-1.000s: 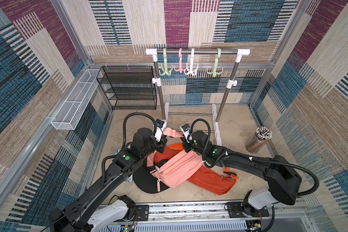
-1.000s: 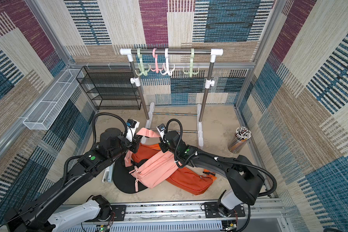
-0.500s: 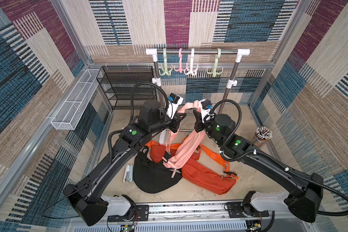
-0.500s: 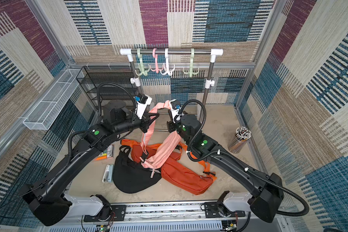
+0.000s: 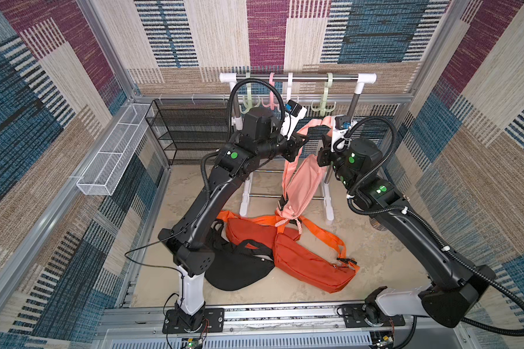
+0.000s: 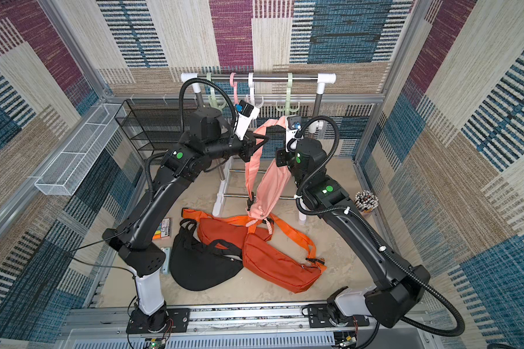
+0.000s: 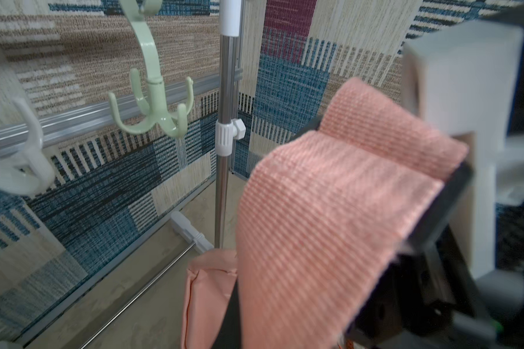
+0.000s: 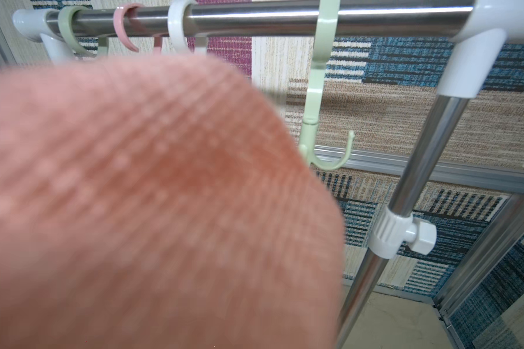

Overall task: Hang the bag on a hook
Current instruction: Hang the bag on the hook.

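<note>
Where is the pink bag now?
In both top views the pink bag hangs by its strap between the left gripper and right gripper, in front of the rack, over the orange bags on the floor.

Bright, even light; blurry foreground in wrist views.

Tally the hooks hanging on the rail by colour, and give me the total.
Green hooks: 2
Pink hook: 1
White hook: 1
Total: 4
</note>
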You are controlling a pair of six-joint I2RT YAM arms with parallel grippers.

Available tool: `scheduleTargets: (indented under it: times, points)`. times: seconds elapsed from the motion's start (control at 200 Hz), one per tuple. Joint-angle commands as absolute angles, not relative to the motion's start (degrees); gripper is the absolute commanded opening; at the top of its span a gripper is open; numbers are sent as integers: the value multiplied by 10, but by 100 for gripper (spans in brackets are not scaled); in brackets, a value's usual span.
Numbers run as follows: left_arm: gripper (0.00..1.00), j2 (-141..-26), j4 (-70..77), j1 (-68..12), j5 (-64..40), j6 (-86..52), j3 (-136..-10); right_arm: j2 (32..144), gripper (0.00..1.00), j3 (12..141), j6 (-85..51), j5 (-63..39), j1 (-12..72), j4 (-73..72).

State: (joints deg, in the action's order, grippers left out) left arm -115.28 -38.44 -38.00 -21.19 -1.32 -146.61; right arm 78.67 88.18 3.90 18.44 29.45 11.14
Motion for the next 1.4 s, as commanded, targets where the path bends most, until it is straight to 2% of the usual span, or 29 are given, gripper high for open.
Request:
scheduleTargets:
  times: [0.0, 0.08, 0.22, 0.396, 0.751, 1.082, 1.392]
  points:
    - [0, -1218, -473, -379, -224, -14, -1596, 801, 5, 913, 26, 174, 274, 158]
    - [0, -1237, -466, -375, -222, -20, -1621, 813, 5, 936, 22, 164, 261, 181]
    - [0, -1223, -398, -360, -235, -60, -1552, 830, 5, 963, 16, 135, 232, 207]
    - [0, -1268, -376, -357, -242, -88, -1597, 859, 5, 997, 20, 132, 216, 214]
    - [0, -1300, -300, -350, -212, -137, -1596, 951, 5, 1120, 25, 129, 188, 262]
    - [0, -1334, -271, -330, -239, -188, -1600, 1040, 5, 1224, 23, 134, 179, 322]
    - [0, -1358, -271, -319, -259, -206, -1598, 1065, 5, 1214, 9, 105, 178, 334]
